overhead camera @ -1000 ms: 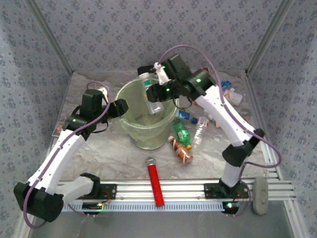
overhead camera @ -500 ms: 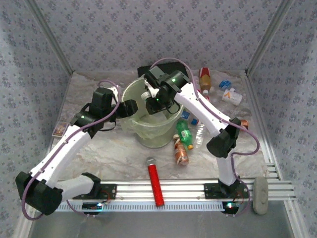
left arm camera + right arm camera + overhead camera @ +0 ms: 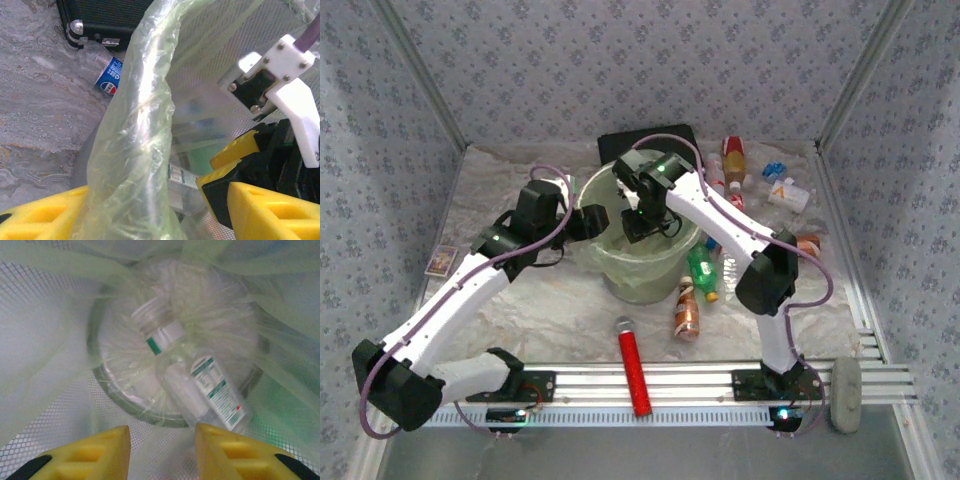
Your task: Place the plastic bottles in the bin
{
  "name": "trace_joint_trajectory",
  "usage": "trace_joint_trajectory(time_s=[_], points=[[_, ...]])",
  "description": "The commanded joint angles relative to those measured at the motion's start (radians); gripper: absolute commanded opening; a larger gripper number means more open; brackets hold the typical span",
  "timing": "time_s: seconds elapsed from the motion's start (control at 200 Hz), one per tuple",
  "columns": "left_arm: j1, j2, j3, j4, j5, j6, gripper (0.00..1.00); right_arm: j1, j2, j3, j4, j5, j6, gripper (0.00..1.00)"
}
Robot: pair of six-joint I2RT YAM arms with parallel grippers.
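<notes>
Overhead, the bin (image 3: 638,282) stands mid-table with the right gripper (image 3: 645,225) sunk into its mouth and the left gripper (image 3: 592,222) at the rim's 9 o'clock. From the bin, a green bottle (image 3: 703,270) lies at 4 o'clock, a brown bottle (image 3: 686,310) at 5, a red cylinder (image 3: 633,368) at 6 and a case (image 3: 665,138) at 12. More bottles (image 3: 733,160) sit close together toward 2.

From the left wrist, the liner (image 3: 140,125) rises in a fold between the left fingers, which stand partly apart astride the rim. Whether they pinch it I cannot tell. A blue-label bottle (image 3: 107,77) lies at 11 o'clock, touching the case.

From the right wrist, a clear bottle (image 3: 200,385) lies on the bin's lined floor, cap toward 11 o'clock and base just above the right-hand finger. The right gripper's fingers are partly open with nothing visible between them.

So the drop looks done, and the step in hand is probably getting out cleanly. Best to raise the right gripper straight up through the middle of the mouth, off the loose liner so the bag is not dragged along, while the left steadies the rim. The green bottle looks the nearest next pick, and is best taken across its body.
</notes>
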Motion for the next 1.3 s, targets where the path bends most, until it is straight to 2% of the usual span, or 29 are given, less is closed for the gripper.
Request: trace_joint_trajectory(time_s=[0.0,0.185,0.325,0.475,0.65,0.77,0.994,1.134,1.294], points=[[-0.009,-0.002,0.006,-0.064,-0.042,0.017,0.66,-0.006,-0.112,0.01,0.049,0.002,-0.017,0.45],[-0.01,0.0,0.011,-0.066,-0.049,0.028,0.66,-0.013,-0.258,0.026,0.093,-0.023,-0.02,0.57],[-0.01,0.002,0.013,-0.067,-0.053,0.034,0.66,-0.066,-0.368,0.014,0.09,0.043,-0.016,0.68],[-0.009,0.005,0.013,-0.067,-0.048,0.037,0.66,-0.231,-0.496,-0.095,0.076,0.054,0.033,0.8],[-0.01,0.001,0.012,-0.07,-0.048,0.04,0.66,-0.458,-0.605,-0.318,0.068,0.042,0.05,0.92],[-0.009,-0.003,0.012,-0.075,-0.052,0.039,0.66,-0.547,-0.627,-0.484,0.085,0.027,0.055,1.0],[-0.01,-0.009,0.012,-0.082,-0.06,0.039,0.66,-0.631,-0.602,-0.774,0.217,-0.066,0.102,1.0],[-0.01,-0.004,0.012,-0.086,-0.062,0.038,0.66,-0.633,-0.558,-0.84,0.283,-0.083,0.109,1.0],[-0.01,-0.005,0.005,-0.077,-0.061,0.034,0.66,-0.638,-0.476,-0.883,0.35,-0.095,0.114,0.94]])
